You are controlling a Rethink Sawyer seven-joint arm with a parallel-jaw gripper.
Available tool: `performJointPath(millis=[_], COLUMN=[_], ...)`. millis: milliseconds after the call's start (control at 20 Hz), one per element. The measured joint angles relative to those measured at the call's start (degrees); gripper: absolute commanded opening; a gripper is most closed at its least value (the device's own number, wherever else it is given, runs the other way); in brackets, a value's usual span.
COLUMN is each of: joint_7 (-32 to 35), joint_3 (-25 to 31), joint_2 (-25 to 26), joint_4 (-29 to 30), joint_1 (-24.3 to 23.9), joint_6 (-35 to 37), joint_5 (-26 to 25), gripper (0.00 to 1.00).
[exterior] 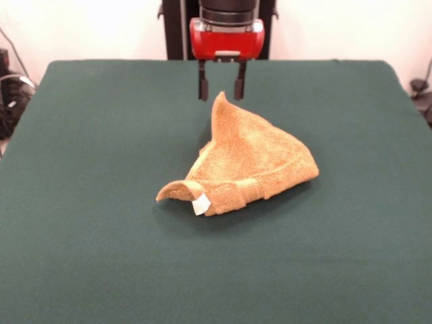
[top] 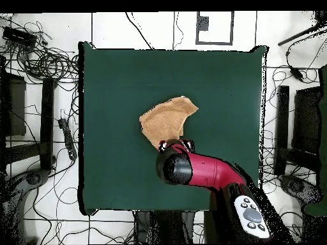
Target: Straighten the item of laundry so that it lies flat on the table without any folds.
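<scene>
The item of laundry [exterior: 246,162], an orange-tan terry towel, lies bunched near the middle of the green table [exterior: 101,135]. It rises to a pointed peak at the far side. A rolled corner with a white tag [exterior: 200,204] lies at the near left. My gripper [exterior: 221,94] hangs right above that peak, open, one black finger on each side of the tip and neither touching it. From overhead, the towel [top: 167,120] shows as a folded, uneven patch on the table [top: 115,83]. The arm's head covers the gripper [top: 172,144] and the towel's near edge.
The red arm [top: 207,171] reaches in over the table's bottom right part in the overhead view. Cables [top: 45,60] and dark stands [top: 48,121] crowd the floor on both sides of the table.
</scene>
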Motion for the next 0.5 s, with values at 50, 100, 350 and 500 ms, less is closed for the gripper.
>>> performJointPath(millis=[50, 100, 350, 500], joint_7=[0.0, 0.0, 0.0, 0.0], joint_3=[-0.03, -0.12, -0.62, -0.9], joint_2=[0.16, 0.5, 3.05, 5.18], joint_4=[-0.1, -0.29, -1.22, -1.58], joint_1=[-0.01, -0.01, -0.01, -0.01], joint_6=[-0.01, -0.01, -0.01, -0.02], joint_5=[0.0, 0.01, 0.01, 0.01], gripper=[1.0, 1.0, 1.0, 1.0])
